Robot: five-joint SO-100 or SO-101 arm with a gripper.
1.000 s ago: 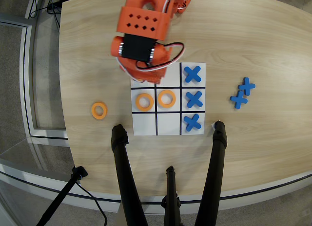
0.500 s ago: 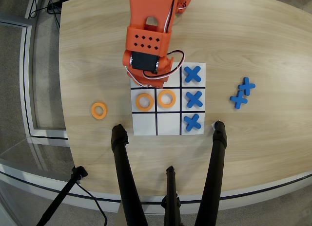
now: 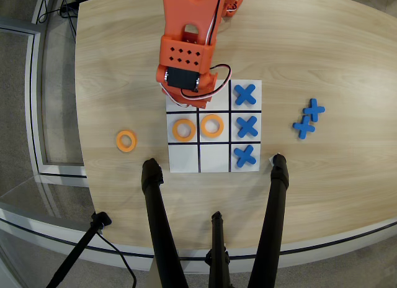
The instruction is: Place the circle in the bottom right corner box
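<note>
Three orange rings show in the overhead view: one circle (image 3: pixel 126 141) lies on the bare wood left of centre, apart from the white board (image 3: pixel 214 162), and two more (image 3: pixel 183 130) (image 3: pixel 212 126) sit side by side in the left and centre cells of its middle row. Three blue crosses (image 3: pixel 245 125) fill the board's right column, so the lower-right cell (image 3: pixel 245 156) holds a cross. Two further crosses (image 3: pixel 308 118) lie touching at right of frame. No writing can be read anywhere. The orange arm (image 3: pixel 187 58) covers the board's upper-left cells and hides its claw, so its opening cannot be told. Black tripod legs (image 3: pixel 160 226) cross the bottom of the frame.
</note>
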